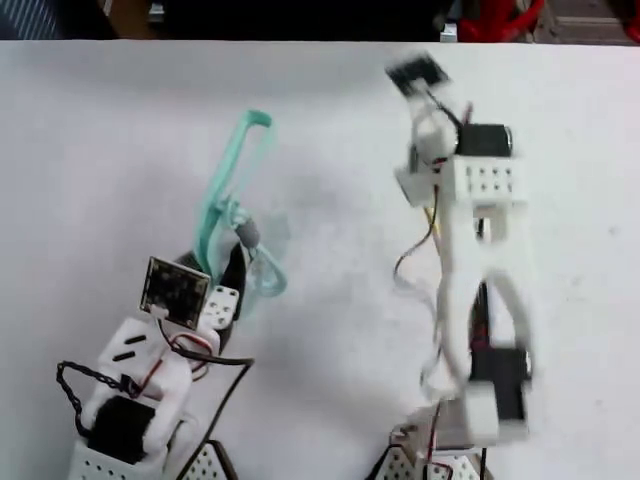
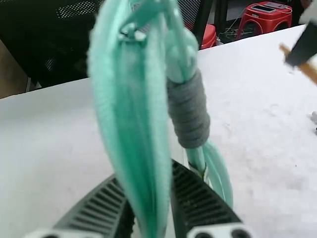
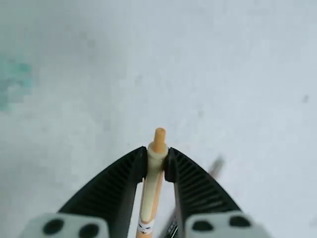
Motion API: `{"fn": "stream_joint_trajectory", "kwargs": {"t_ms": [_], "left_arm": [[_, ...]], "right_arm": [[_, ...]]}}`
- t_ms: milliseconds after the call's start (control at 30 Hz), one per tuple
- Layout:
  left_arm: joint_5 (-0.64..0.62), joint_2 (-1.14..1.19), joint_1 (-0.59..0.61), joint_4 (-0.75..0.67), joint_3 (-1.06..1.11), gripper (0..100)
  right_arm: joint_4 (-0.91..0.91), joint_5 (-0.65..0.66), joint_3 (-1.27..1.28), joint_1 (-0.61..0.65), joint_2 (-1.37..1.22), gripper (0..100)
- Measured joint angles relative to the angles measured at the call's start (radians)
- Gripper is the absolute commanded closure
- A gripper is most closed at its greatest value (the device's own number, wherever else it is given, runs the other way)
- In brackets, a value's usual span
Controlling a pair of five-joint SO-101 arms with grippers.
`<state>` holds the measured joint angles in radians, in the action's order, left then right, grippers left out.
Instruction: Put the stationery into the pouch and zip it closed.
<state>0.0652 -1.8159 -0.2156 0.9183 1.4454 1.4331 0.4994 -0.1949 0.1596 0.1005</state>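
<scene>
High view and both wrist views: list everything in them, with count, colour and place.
pouch: one, mint green, standing on edge on the table, clamped in the left gripper
ribbed sleeve: one, grey, wrapped round a mint loop right beside the pouch
pen: one, cream and orange, held in the right gripper above the table
table: one, white, under everything
stool: one clearly seen, red, beyond the table's far edge
left gripper: one, black fingers, shut on the pouch's lower edge
right gripper: one, black fingers, shut on the pen
arms: two, white with black motors; left arm near the pouch, right arm stretched across the table
</scene>
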Motion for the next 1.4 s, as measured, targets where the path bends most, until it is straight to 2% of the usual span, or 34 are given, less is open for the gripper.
{"fn": "stream_joint_trajectory", "kwargs": {"t_ms": [100,200,400,533,733,967,1033,1167,1400], "left_arm": [[0.000,0.000,0.000,0.000,0.000,83],[0.000,0.006,0.003,0.002,0.002,83],[0.000,0.014,0.003,0.002,0.002,83],[0.002,0.014,0.003,0.002,0.002,83],[0.002,0.014,0.003,0.002,0.002,83],[0.002,0.014,0.003,0.002,0.002,83],[0.002,0.014,0.003,0.002,0.002,83],[0.002,0.014,0.003,0.002,0.002,83],[0.002,0.014,0.003,0.002,0.002,83]], "right_arm": [[0.002,-0.037,-0.133,0.158,0.235,98.1],[-0.086,-0.135,-0.210,0.288,0.391,98.1],[-0.377,-0.370,-0.212,0.394,0.410,98.1],[-0.549,-0.445,-0.155,0.440,0.431,98.1],[-0.680,-0.453,0.046,0.462,0.411,98.1],[-0.669,-0.453,0.190,0.462,0.411,97.6],[-0.652,-0.453,0.190,0.462,0.413,93.3],[-0.598,-0.399,0.190,0.468,0.411,74.2],[-0.508,-0.374,0.149,0.443,0.419,77.6]]}}
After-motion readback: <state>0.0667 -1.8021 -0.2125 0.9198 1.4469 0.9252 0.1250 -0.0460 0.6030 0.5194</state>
